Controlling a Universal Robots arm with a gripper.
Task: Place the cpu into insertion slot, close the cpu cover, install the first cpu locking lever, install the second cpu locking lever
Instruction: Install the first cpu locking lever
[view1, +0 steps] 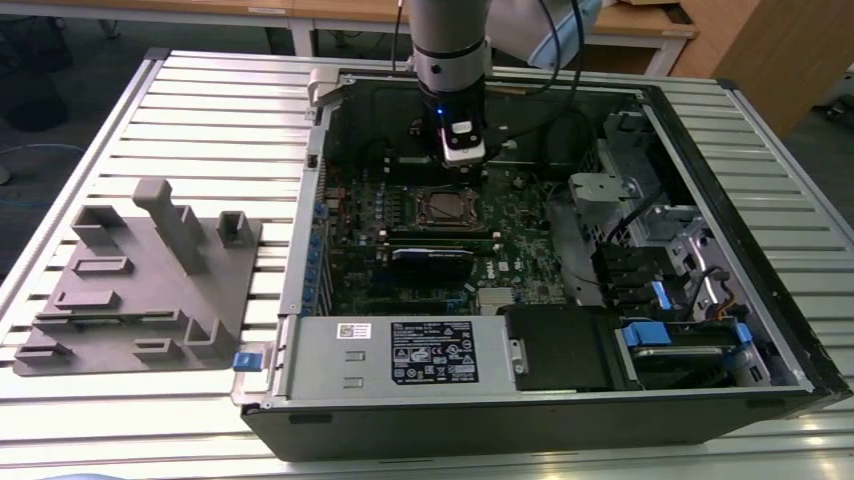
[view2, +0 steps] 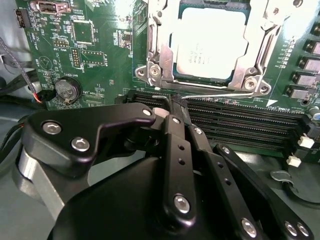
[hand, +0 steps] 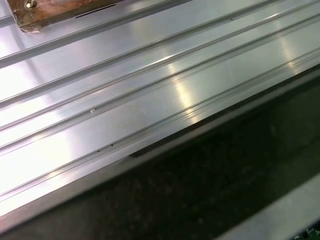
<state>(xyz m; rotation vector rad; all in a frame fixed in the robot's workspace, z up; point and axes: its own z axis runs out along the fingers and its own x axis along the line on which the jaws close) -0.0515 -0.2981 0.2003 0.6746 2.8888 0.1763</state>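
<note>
Fingers of my black gripper press together on nothing, tips at the thin silver wire lever beside the square silver cpu cover closed over the silvery-grey cpu.

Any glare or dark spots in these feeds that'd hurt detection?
Second wrist view: the chip top is washed pale by glare, and the gripper is dark in the foreground. First wrist view: bright streaks on the ribbed metal table, the rest in deep shadow. Exterior view: the case interior is dim, the table evenly lit.
</note>
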